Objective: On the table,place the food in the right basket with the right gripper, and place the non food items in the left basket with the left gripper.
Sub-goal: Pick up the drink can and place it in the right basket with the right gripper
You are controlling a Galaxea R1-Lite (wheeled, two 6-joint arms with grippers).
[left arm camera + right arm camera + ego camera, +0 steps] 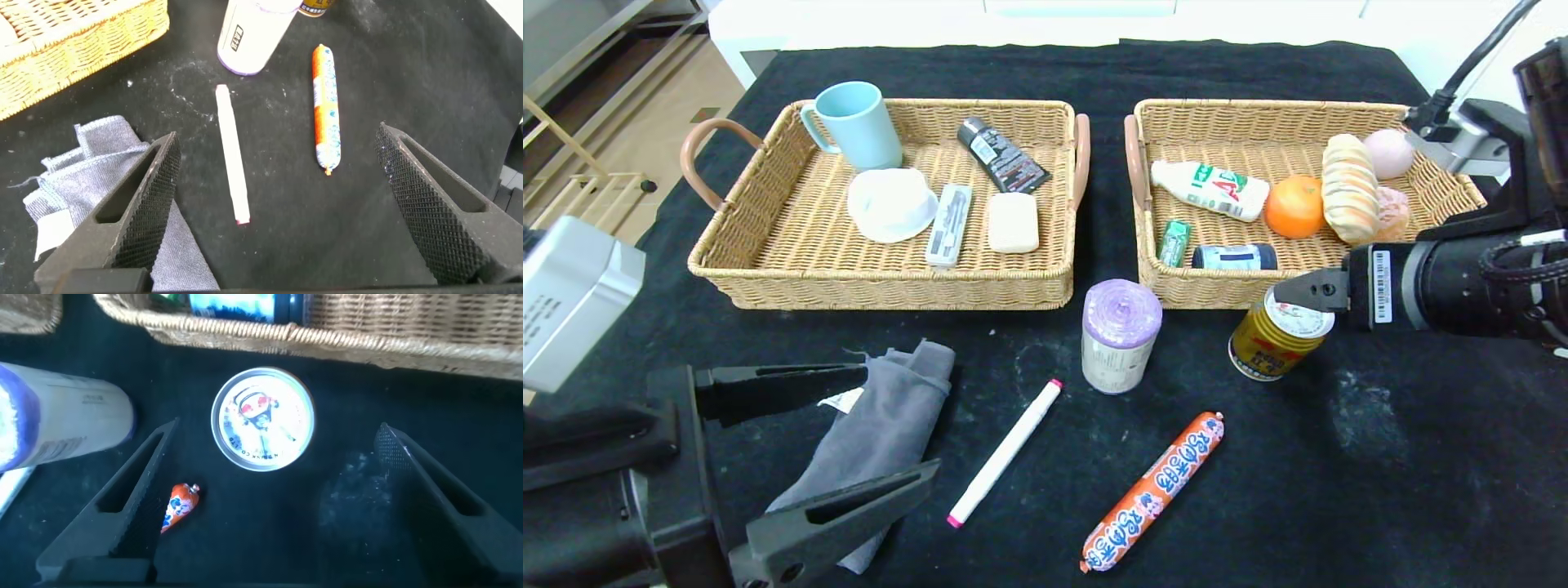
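black-clothed desk (1380,457) fills the frame. two tan wicker baskets sit upper left (792,253) and upper right (1176,282). left gripper (866,429), lower left, spread around the folded grey towel (890,425). right gripper (270,478), centre right, apart above the gold can (1270,335).

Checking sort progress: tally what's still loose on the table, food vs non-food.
Food: 2, gold can, orange sausage
Non-food: 3, grey towel, purple-topped roll, white marker
Total: 5
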